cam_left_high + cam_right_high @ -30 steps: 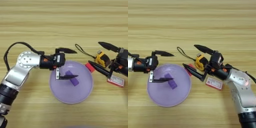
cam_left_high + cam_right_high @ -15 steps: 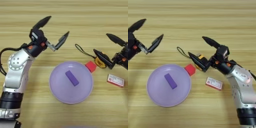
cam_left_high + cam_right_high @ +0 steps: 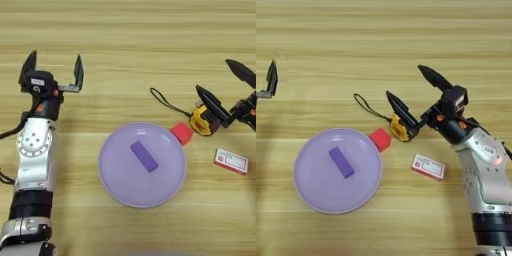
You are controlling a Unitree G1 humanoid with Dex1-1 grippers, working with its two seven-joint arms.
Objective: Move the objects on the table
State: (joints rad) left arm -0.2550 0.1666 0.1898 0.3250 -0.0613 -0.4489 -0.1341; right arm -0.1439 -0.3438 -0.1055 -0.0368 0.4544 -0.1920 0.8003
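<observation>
Purple block (image 3: 144,156) lay inside the lilac plate (image 3: 115,182) on the table (image 3: 130,45); red cube (image 3: 181,133) touched the plate's right rim. Left gripper (image 3: 52,70) hung at far left, 2 fingers spread wide, empty. Right gripper (image 3: 412,94) gaped wide over the tape measure (image 3: 398,128), card box (image 3: 428,166) just beside.

Two silver-and-black arms. Left arm (image 3: 34,150): rounded silver shell with a ring of small dark screws at the joint disc, black band lower down, black cable looping off its side, small red-orange mark near the black wrist. Left gripper (image 3: 52,70): two slim black pointed fingers. Right arm (image 3: 486,165): same silver shell, black wrist block with orange dots. Right gripper (image 3: 416,95): matching tapered black fingers.
</observation>
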